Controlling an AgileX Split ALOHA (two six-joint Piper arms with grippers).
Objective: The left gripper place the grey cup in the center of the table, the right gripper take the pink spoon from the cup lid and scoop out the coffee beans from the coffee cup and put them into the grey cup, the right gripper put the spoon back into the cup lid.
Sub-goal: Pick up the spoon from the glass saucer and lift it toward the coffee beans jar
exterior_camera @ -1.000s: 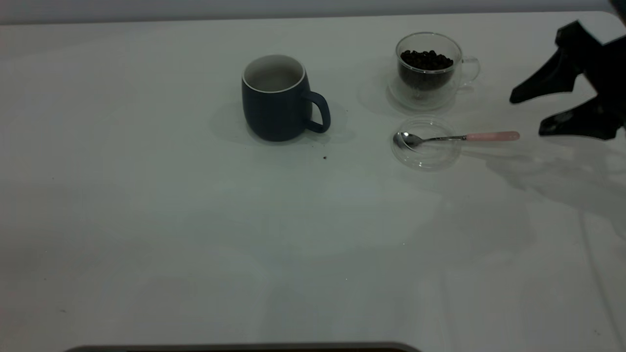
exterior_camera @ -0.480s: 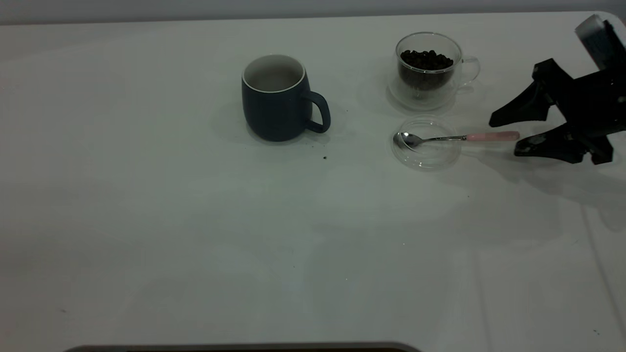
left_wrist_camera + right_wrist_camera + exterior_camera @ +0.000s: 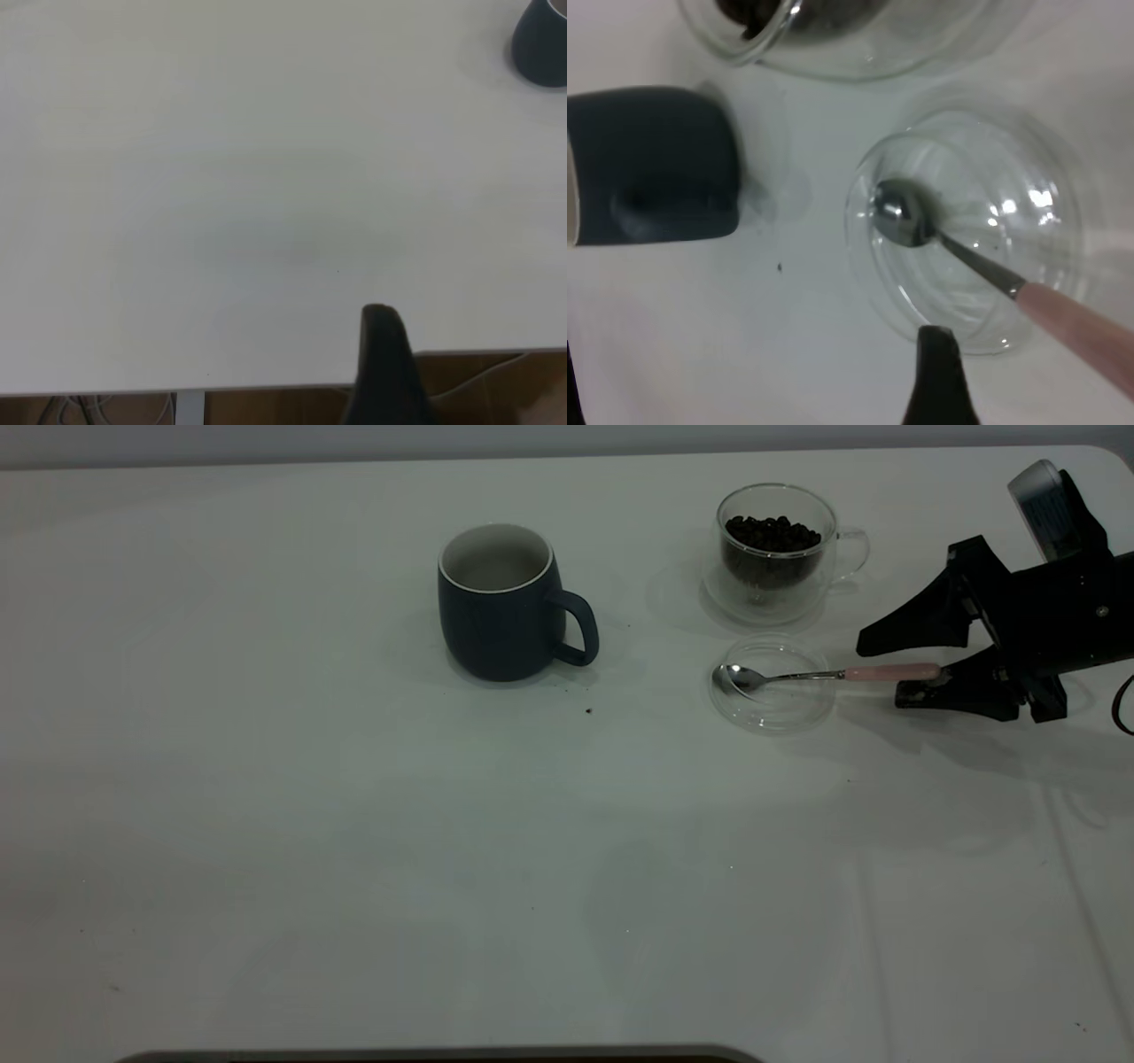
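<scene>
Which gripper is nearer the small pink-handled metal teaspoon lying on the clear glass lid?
Right. The right gripper is open with its fingers either side of the pink spoon handle's end. The left gripper sits back at the table edge, far from it.

You have a white table (image 3: 354, 824) with a rounded far right corner. Standing on it: grey cup (image 3: 500, 607) near centre, handle toward the coffee cup (image 3: 775, 553) at far right. Cup lid (image 3: 772, 684) lies flat just in front of the coffee cup. One dark speck (image 3: 588, 710) lies near the grey cup.
</scene>
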